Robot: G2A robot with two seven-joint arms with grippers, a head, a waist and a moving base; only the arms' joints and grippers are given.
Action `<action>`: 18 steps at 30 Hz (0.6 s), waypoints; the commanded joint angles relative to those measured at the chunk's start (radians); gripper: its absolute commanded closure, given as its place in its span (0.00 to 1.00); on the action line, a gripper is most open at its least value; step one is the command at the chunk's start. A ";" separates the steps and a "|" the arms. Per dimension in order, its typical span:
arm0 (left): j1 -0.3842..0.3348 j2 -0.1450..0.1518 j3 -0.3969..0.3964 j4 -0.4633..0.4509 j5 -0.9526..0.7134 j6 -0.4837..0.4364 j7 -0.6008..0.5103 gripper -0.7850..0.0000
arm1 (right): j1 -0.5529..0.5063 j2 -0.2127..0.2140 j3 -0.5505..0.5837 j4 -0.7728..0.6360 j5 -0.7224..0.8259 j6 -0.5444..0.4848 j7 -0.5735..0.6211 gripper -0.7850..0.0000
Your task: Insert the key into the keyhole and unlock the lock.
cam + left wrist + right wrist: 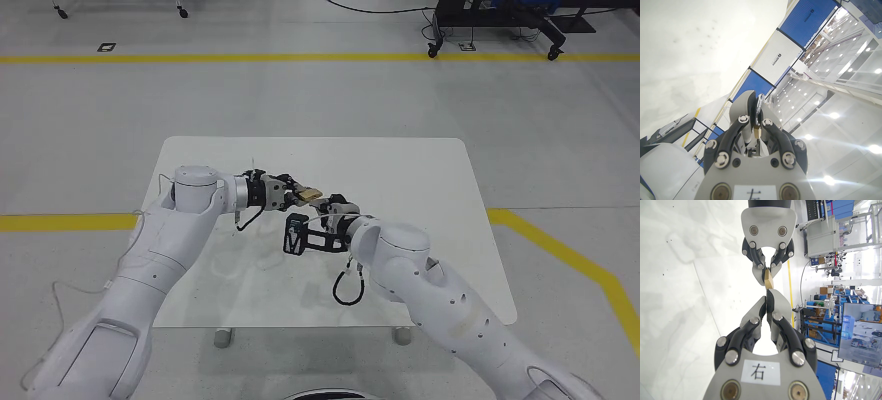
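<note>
Lock, clamped in left claw, points its brass end at right claw, fingers pressed together; tabletop edges well apart.

White arms; grey right gripper, black links.

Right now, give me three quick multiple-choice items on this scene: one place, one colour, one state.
1. Where is the lock? A on the table; B in the left gripper; C on the floor.
2. Lock body colour? A brass; B red; C black.
3. Right gripper state? A wide open; B shut; C half open.

Answers: 1 B, the left gripper clamps it in mid-air. 2 A, the body is golden metal. 3 B, it is closed tight, tip at the lock.
</note>
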 commanded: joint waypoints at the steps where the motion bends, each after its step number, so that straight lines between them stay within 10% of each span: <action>1: 0.014 0.000 -0.002 -0.006 -0.005 -0.004 0.015 1.00 | -0.008 0.002 0.005 -0.001 -0.012 0.009 -0.018 1.00; 18: 0.013 0.002 0.003 -0.017 -0.024 0.046 -0.006 1.00 | -0.048 0.015 0.009 -0.049 -0.156 -0.092 -0.065 1.00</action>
